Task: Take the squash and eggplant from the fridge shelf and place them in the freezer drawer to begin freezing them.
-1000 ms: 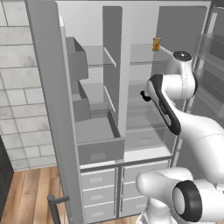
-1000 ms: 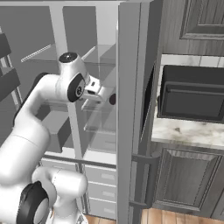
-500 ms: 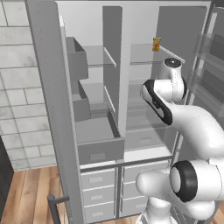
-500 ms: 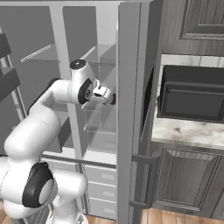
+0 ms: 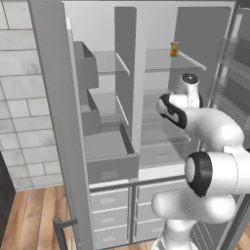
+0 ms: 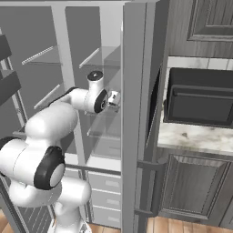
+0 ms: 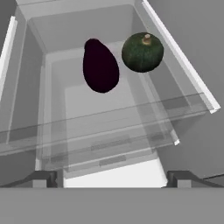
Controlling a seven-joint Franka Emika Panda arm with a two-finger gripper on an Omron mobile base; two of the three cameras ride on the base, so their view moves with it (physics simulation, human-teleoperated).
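Note:
In the hand view the eggplant (image 7: 100,65), glossy dark purple, lies on a clear glass shelf (image 7: 192,103) of the fridge. The round dark green squash (image 7: 142,52) sits right beside it, to its right. My gripper (image 7: 113,179) is open, with its two dark fingertips (image 7: 43,179) wide apart and nothing between them. It hangs in front of the shelf, well short of both vegetables. The freezer drawer (image 5: 111,168), a grey box with a small recess in its face, stands pulled out in the fridge's left half, below and left of my arm (image 5: 195,117).
A small yellow-orange item (image 5: 174,49) stands on the upper right shelf. The open left door (image 5: 53,122) and right fridge door (image 6: 136,113) flank the arm. Pale drawers with bar handles (image 5: 110,210) sit below. A counter and oven (image 6: 200,100) lie to the right.
My arm has folded in toward the fridge's right compartment, and the hand has turned to face the shelf. The jaws stay wide open.

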